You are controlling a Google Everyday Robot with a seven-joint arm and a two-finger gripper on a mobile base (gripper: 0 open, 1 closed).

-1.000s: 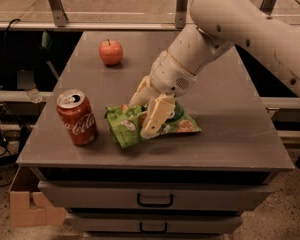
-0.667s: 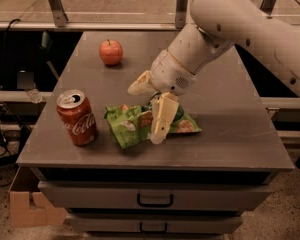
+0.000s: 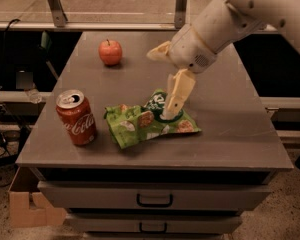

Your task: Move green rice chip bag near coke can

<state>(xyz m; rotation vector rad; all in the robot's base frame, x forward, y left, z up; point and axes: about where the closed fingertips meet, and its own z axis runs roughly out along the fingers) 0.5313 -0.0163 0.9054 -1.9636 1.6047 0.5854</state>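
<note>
Reaches down from upper right; holds gripper (image 3: 158,84) spread wide, 1 finger pointing down over green rice chip bag (image 3: 138,127) beside coke can (image 3: 76,118).

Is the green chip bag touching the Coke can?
No: bare table shows between the green rice chip bag and the coke can; the open gripper is over the bag.

From green rice chip bag (image 3: 140,126): coke can (image 3: 76,117) at 9 o'clock, near, narrow gap between. Apple (image 3: 110,52) at 11 o'clock, well apart. Gripper (image 3: 160,84) at 12 o'clock, fingers spread wide; arm (image 3: 225,19) blocking 1 to 2 o'clock. Bare table (image 3: 235,109) at 3 o'clock, passable.
</note>
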